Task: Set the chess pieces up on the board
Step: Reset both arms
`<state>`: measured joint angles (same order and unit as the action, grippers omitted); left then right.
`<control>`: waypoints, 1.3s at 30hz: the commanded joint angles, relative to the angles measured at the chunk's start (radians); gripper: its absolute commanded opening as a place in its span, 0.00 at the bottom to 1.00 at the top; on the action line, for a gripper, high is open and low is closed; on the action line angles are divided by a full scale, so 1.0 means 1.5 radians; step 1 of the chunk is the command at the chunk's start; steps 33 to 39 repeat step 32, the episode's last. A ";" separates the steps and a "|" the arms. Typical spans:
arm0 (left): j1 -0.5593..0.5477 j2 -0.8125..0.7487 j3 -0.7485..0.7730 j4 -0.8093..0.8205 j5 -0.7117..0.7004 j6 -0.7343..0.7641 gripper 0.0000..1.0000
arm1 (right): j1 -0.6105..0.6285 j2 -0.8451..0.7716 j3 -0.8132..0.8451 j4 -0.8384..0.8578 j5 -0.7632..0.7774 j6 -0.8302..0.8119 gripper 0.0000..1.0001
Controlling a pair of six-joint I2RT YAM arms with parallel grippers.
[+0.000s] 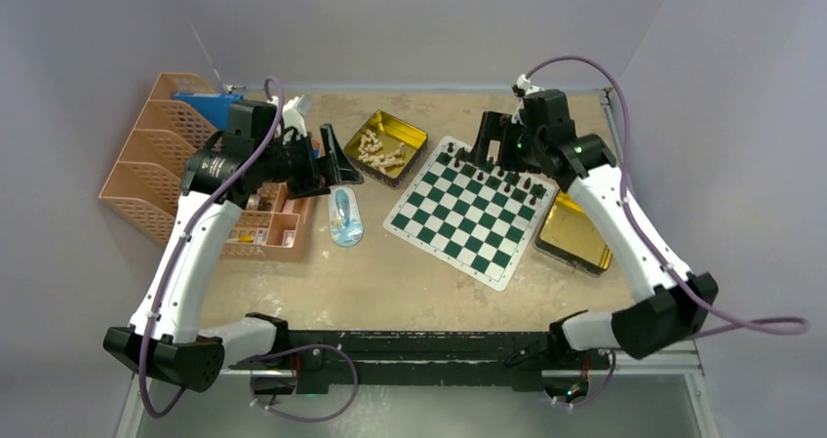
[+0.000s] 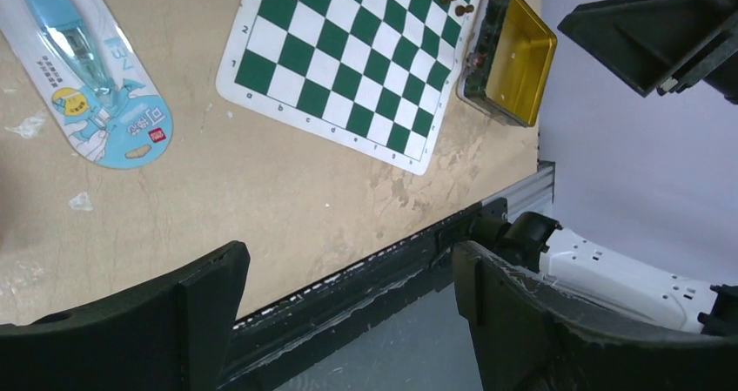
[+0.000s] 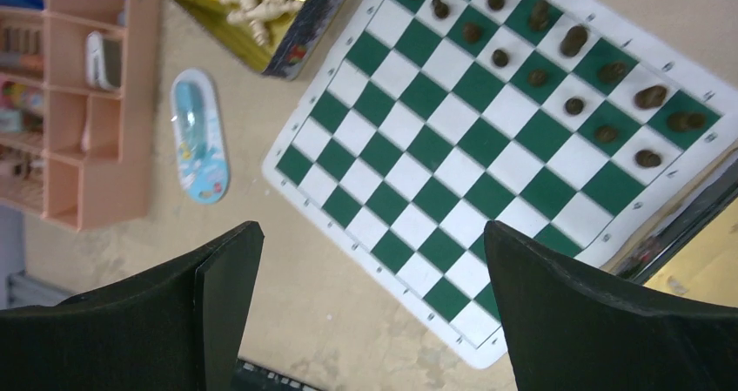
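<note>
The green and white board (image 1: 458,219) lies tilted at the table's middle. Dark brown chess pieces (image 1: 507,177) stand in two rows along its far right side, and the right wrist view shows these pieces (image 3: 566,69) on the board (image 3: 435,160) from above. Pale chess pieces (image 1: 380,150) lie heaped in a gold tin (image 1: 414,136) at the board's far left. My right gripper (image 1: 492,150) hovers over the dark rows, open and holding nothing (image 3: 374,243). My left gripper (image 1: 336,160) hangs left of that tin, open and holding nothing (image 2: 346,269).
A second gold tin (image 1: 575,228) lies against the board's right edge. A blue packaged item (image 1: 345,217) lies left of the board. Orange organiser trays (image 1: 146,155) fill the far left. The table's near edge rail (image 2: 365,269) runs well clear of my left gripper.
</note>
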<state>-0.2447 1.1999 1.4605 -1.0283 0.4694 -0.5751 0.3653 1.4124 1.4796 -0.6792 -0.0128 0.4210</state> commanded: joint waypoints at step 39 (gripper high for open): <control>-0.003 -0.393 -0.393 0.265 0.108 0.014 0.88 | 0.003 -0.523 -0.461 0.334 -0.166 0.129 0.99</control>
